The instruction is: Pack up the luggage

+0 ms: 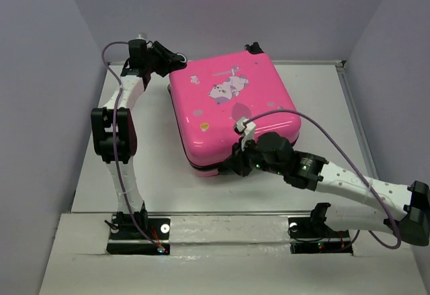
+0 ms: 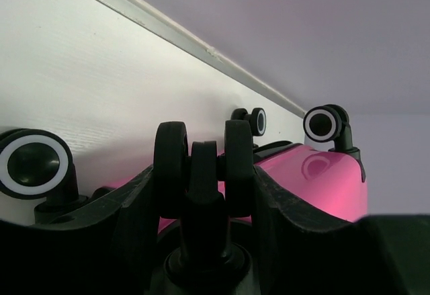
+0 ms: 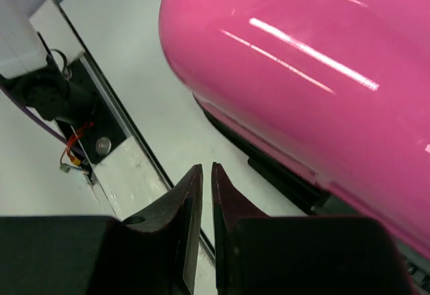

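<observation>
Top external, closed luggage (image 1: 232,107), left tool (image 1: 179,59) clamped on wheel (image 2: 171,167), right tool (image 3: 201,169) together (near edge).

White table (image 1: 316,100) w/ raised metal edge strip, plain lilac-grey walls (image 1: 269,13) on 3 sides, even light

Luggage (image 1: 232,110): hot pink shell, cartoon animal print, black trim; wheels (image 2: 171,167) black, white-ringed.

The luggage (image 3: 302,73) runs off the right wrist view, and the left wrist view crops one wheel (image 2: 30,164).
</observation>
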Controlling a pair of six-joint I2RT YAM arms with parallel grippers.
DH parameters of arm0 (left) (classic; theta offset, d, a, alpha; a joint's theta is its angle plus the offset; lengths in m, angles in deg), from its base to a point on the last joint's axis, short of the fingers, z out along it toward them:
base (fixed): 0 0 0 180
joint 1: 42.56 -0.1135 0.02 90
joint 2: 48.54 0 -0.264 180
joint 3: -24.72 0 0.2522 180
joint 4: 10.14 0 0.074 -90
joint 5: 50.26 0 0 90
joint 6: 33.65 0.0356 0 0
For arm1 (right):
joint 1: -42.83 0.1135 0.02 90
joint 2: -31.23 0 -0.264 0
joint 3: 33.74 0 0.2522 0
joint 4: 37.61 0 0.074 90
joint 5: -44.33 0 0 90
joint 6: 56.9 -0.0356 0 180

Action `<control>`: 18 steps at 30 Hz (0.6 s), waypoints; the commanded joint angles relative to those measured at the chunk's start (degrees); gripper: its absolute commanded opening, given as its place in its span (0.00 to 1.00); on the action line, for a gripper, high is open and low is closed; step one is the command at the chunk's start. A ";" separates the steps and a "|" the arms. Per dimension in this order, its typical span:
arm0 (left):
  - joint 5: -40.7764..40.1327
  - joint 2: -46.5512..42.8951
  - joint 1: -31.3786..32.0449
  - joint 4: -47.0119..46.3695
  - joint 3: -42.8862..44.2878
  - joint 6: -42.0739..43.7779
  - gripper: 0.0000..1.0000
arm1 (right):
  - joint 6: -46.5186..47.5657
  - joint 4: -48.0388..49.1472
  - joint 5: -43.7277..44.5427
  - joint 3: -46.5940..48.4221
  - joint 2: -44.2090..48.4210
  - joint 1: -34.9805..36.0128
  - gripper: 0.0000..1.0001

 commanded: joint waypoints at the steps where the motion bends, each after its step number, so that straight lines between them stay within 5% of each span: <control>1: 1.61 -3.38 0.22 -5.98 2.81 3.90 0.56 | -3.96 1.31 19.69 -4.54 4.80 6.68 0.20; 2: 0.81 -4.34 0.13 -5.98 2.02 4.60 0.77 | -5.02 1.75 21.18 -7.16 5.50 6.69 0.26; 6: -5.59 -13.11 -1.00 -5.20 -2.82 7.59 0.97 | -11.60 2.28 24.71 -12.88 10.41 6.69 0.43; 12: -12.81 -29.12 -1.98 -5.19 -14.76 9.00 0.99 | -16.36 1.84 28.40 -18.08 13.24 6.69 0.41; 18: -13.70 -48.95 -1.98 -12.73 -43.65 3.92 0.97 | -19.26 3.58 36.38 -21.95 13.06 6.69 0.36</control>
